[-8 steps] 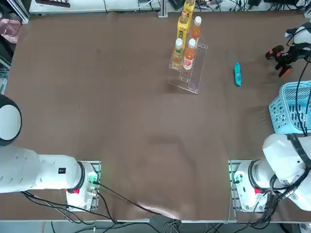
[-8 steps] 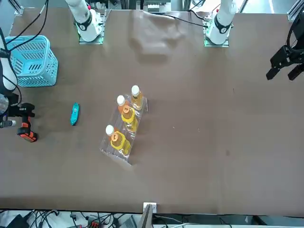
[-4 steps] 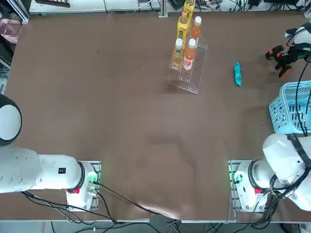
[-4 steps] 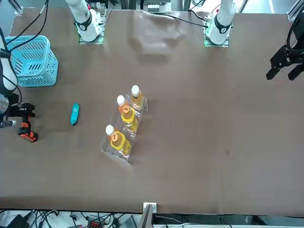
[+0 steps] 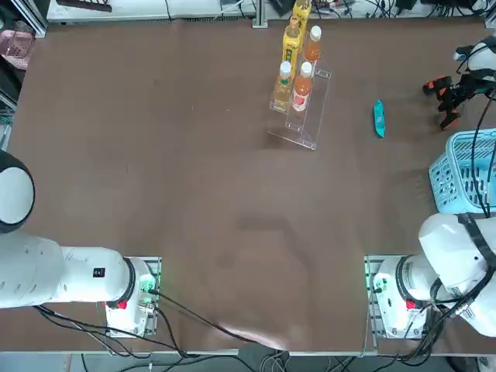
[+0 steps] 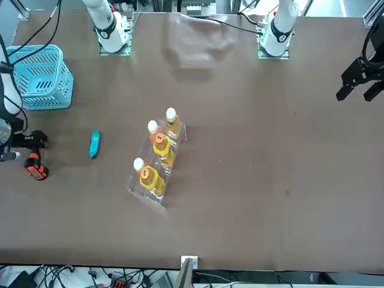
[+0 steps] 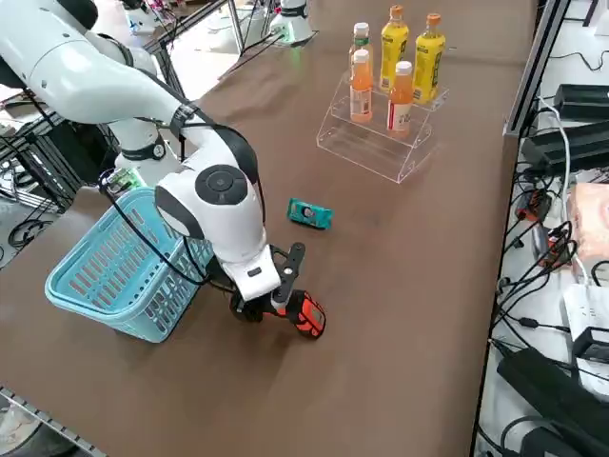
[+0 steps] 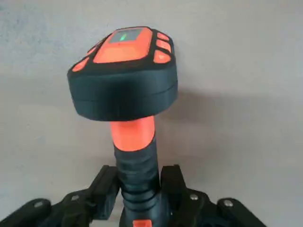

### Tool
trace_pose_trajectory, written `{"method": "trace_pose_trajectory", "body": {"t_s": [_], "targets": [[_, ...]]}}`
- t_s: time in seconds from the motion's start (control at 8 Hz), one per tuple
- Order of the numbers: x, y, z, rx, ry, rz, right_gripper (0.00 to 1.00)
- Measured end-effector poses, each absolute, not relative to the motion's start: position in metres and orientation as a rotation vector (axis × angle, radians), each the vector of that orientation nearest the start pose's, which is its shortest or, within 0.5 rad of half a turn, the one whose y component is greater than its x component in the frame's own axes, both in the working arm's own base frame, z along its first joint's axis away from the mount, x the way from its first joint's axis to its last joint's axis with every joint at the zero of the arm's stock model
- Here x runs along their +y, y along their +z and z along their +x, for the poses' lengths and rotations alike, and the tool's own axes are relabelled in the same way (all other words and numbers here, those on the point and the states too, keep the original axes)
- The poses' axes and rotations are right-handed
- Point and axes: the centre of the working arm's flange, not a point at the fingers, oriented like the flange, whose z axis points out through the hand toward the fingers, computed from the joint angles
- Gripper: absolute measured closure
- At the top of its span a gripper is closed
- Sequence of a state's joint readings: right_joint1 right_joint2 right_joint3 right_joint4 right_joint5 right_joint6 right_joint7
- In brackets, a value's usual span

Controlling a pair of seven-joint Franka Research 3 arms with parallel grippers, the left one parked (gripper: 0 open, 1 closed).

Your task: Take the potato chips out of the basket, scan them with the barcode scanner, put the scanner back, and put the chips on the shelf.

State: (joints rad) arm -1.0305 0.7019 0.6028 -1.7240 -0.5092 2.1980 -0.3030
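The barcode scanner (image 8: 125, 75), black with orange-red parts, lies on the table at the far right (image 5: 444, 94) (image 6: 33, 165) (image 7: 301, 315). My right gripper (image 8: 139, 184) (image 7: 273, 290) sits low over it, open, with its fingers (image 8: 173, 182) close on either side of the handle. The teal potato chips (image 5: 378, 118) (image 6: 93, 144) (image 7: 310, 214) lie flat on the table between the scanner and the shelf. The light blue basket (image 5: 465, 174) (image 6: 39, 78) (image 7: 105, 276) stands beside my right arm. The clear acrylic shelf (image 5: 308, 116) (image 6: 144, 189) (image 7: 376, 148) holds several drink bottles.
The orange and yellow bottles (image 5: 293, 46) fill the shelf's upper steps; its lowest step (image 7: 366, 157) is bare. Cables and boxes (image 7: 561, 143) lie off the table's edge beyond the scanner. The wide brown tabletop (image 5: 194, 170) stretches away to the left.
The scanner has shifted slightly and my right gripper has opened a little wider at the table's far right. The chips, basket and shelf have not moved.
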Motion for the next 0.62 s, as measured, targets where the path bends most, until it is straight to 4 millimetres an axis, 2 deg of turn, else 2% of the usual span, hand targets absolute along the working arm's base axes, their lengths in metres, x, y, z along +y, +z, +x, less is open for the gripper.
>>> {"method": "trace_pose_trajectory", "body": {"t_s": [0.12, 0.25, 0.5, 0.62], "targets": [[-0.3225, 0.2265, 0.5753, -0.155, 0.11, -3.127, 0.42], [-0.3225, 0.2265, 0.5753, -0.155, 0.11, -3.127, 0.34], [-0.3225, 0.2265, 0.5753, -0.155, 0.11, -3.127, 0.01], [-0.3225, 0.2266, 0.5752, -0.155, 0.111, -3.126, 0.0]]}}
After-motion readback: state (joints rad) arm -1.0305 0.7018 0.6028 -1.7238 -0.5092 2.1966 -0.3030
